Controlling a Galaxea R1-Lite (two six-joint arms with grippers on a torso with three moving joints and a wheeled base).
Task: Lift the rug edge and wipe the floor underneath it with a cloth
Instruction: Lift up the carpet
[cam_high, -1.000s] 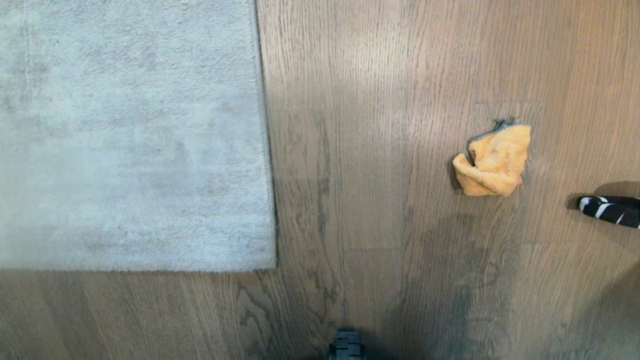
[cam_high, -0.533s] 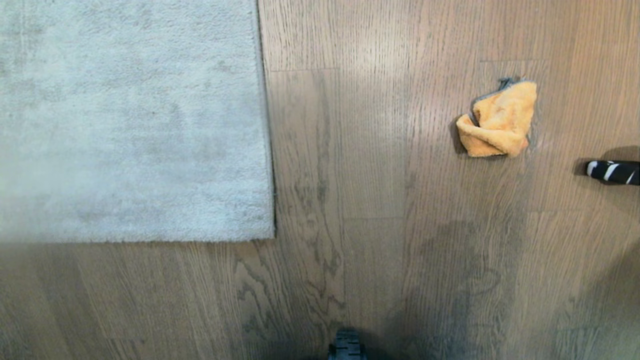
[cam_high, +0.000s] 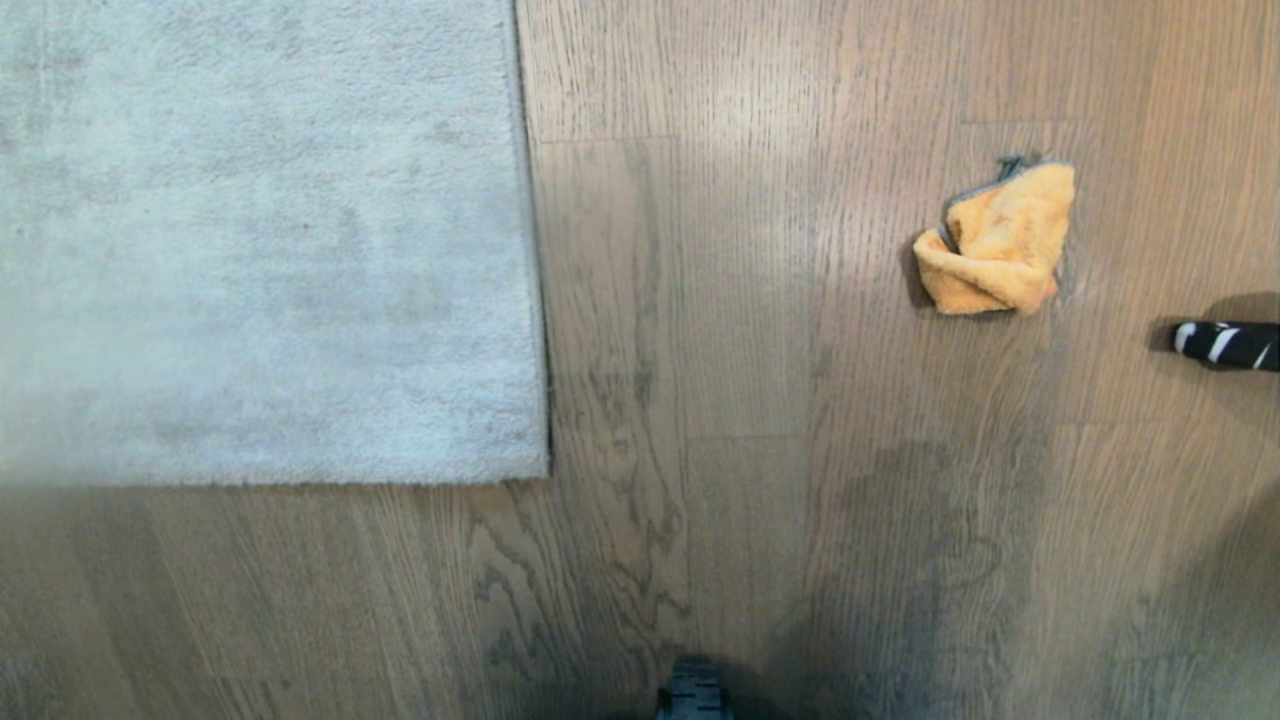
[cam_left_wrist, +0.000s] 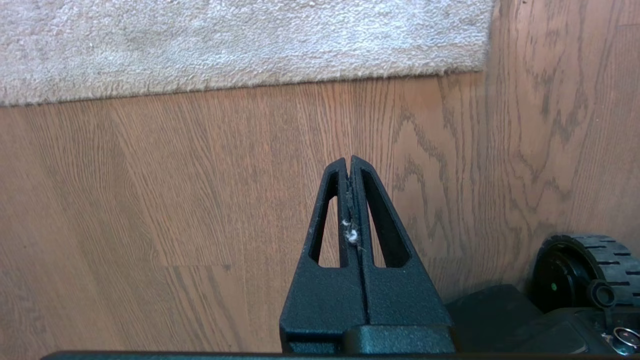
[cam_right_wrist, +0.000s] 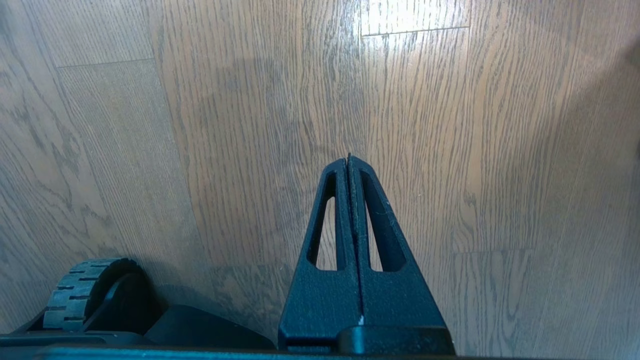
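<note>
The pale grey rug (cam_high: 260, 240) lies flat at the left of the head view, its rug edge (cam_high: 535, 300) running down to a corner (cam_high: 545, 475). The crumpled orange-yellow cloth (cam_high: 1000, 240) rests on the brown wood floor (cam_high: 720, 400) at the right, well apart from the rug. Neither arm shows in the head view. My left gripper (cam_left_wrist: 348, 161) hangs shut and empty over bare floor a little short of the rug edge (cam_left_wrist: 250, 82). Over plain planks (cam_right_wrist: 250, 125), my right gripper (cam_right_wrist: 348, 159) is also shut and holds nothing.
A black-and-white striped object (cam_high: 1228, 344) pokes in from the right border, near the cloth. Part of my base (cam_high: 693, 692) shows at the bottom middle, and its wheels appear in the wrist views (cam_left_wrist: 585, 265) (cam_right_wrist: 82, 292).
The whole head view shifted during the first half second, so rug, cloth and striped object all sit higher in the picture; since then it is still. Nothing on the floor moved by itself.
</note>
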